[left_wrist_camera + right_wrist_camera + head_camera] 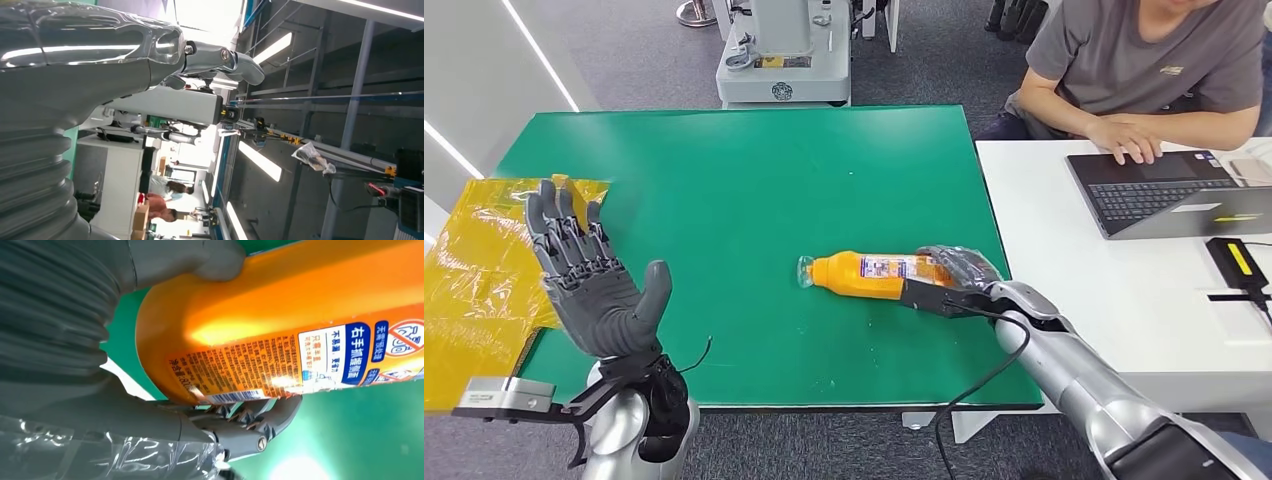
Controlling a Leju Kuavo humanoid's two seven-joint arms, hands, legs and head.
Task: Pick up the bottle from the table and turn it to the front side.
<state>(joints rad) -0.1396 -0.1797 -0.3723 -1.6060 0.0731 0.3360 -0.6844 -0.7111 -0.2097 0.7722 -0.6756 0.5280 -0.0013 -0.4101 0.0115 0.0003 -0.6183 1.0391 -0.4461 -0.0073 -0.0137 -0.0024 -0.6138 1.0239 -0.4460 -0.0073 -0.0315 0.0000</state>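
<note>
An orange bottle (864,273) with a clear cap lies on its side on the green table (744,180), cap toward the left. My right hand (959,274) grips the bottle's base end, thumb on one side and fingers curled round the other. The right wrist view shows the bottle (280,325) close up, its small-print label with a barcode turned to the camera, my thumb (210,260) and fingers (250,420) wrapped around it. My left hand (589,275) is raised at the table's left front corner, upright, fingers spread, holding nothing; its thumb (235,62) points at a ceiling.
Something wrapped in yellow film (479,270) lies over the table's left edge beside my left hand. To the right stands a white desk (1104,300) with a laptop (1169,190), where a person (1144,70) sits. A grey machine base (782,60) stands behind the table.
</note>
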